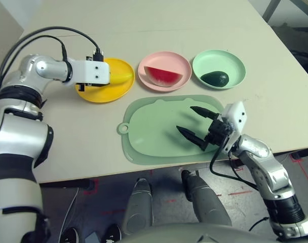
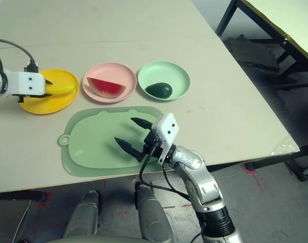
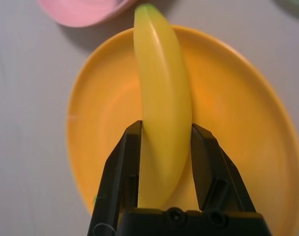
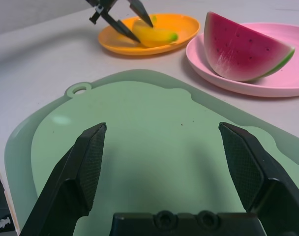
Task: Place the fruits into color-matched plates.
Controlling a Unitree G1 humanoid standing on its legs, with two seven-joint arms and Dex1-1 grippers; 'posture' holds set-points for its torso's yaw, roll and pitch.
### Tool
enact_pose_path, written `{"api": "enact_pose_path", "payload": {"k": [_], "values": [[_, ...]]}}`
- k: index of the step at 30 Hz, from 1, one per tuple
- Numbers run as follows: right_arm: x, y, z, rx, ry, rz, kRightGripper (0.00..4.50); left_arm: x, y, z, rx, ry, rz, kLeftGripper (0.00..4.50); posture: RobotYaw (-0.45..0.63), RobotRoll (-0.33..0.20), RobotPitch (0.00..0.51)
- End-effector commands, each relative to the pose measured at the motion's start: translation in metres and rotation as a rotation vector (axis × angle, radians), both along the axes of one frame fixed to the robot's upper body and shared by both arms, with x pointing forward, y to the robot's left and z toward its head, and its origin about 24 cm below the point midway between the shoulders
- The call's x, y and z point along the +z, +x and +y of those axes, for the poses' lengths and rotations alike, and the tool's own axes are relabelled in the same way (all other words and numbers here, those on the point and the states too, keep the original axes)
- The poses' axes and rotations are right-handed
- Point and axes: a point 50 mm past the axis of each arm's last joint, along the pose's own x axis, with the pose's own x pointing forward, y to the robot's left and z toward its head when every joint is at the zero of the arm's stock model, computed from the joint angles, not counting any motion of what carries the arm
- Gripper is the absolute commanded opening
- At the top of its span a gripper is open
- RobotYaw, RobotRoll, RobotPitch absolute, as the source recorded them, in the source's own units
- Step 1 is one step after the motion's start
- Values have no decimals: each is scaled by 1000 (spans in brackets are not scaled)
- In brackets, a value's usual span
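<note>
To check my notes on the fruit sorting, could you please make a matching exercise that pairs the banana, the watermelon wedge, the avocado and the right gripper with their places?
Things
1. Banana
2. Watermelon wedge
3. Avocado
4. Right gripper

Places
A. On the mint green plate
B. Over the pale green mat
C. Between the left gripper's fingers, at the yellow plate
D. On the pink plate

Pairs: 1-C; 2-D; 3-A; 4-B

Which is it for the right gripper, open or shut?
Open: the right gripper's two fingers stand wide apart above the green mat, with nothing between them.
</note>
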Motion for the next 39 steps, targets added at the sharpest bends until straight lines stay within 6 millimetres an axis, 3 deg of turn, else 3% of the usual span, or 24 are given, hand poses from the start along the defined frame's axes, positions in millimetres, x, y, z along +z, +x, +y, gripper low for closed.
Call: {"api": "enact_pose_path", "payload": {"k": [1,5,14,19,21,26,28,32,39], "values": [[-1,-3,-8,0,-16,15,4500,-12,-3,2,7,-13,66,1480,-163,0,236],[1,0,-11,0,-29,8,4500,-15,-5,4,5,-28,93,1480,-161,0,234],[6,11,-15,-3,-29,-2,4500,2,-10,10,-11,-89,39,4471,-119,0,227],[12,21,-25,-27,-36,-24,4500,26,-16,20,-20,-214,-36,4471,-102,0,225],[19,30,-35,-73,-27,-48,4500,44,-20,27,-14,-364,-101,4471,-102,0,225],[33,51,-73,-279,12,-91,4500,76,-32,53,28,-1020,-201,4471,-73,0,233],[32,57,-90,-374,35,-85,4500,68,-43,69,61,-1259,-211,4471,-69,0,239],[21,62,-126,-556,19,-76,4500,28,-78,89,205,-1519,-302,4471,-52,0,245],[3,58,-171,-808,73,-96,4500,-36,-142,93,573,-1669,-510,4471,27,0,248]]}}
